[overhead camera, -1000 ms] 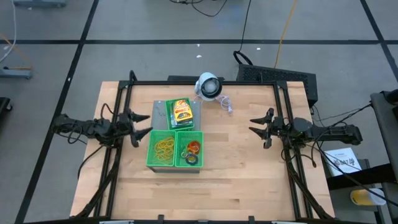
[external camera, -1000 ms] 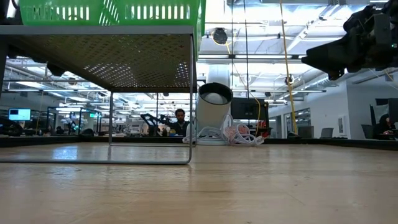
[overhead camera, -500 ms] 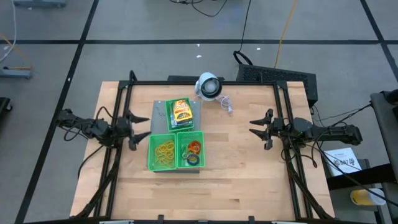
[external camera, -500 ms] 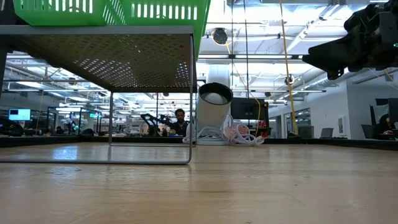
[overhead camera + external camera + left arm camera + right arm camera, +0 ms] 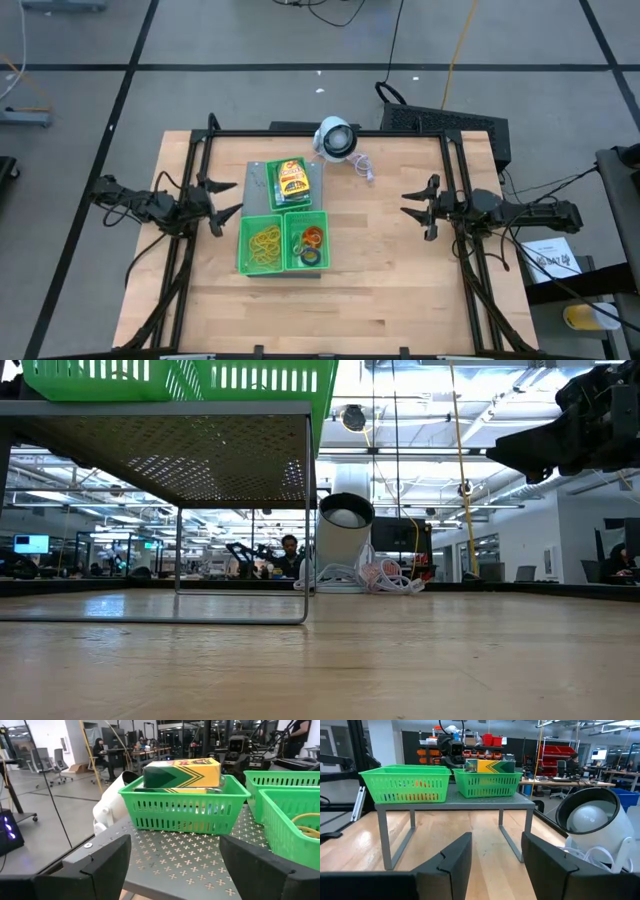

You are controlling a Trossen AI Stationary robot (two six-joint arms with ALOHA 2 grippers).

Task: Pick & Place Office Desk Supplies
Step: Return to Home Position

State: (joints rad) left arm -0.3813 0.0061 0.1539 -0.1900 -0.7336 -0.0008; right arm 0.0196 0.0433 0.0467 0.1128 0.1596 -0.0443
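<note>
Crayon boxes [image 5: 292, 181] fill the rear green basket [image 5: 319, 186] on the metal shelf [image 5: 256, 178], rubber bands [image 5: 265, 238] its front baskets [image 5: 241, 242]; left gripper [image 5: 238, 198] and right gripper [image 5: 405, 203], jaws spread and empty, flank the shelf, so sorting looks finished.

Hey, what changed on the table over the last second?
The left end effector barely moved beside the shelf, open and holding nothing. Nothing was taken hold of or let go. The right end effector stayed open at the right side, and the front baskets shifted slightly right with their bands, while the crayon boxes and white device did not move.
</note>
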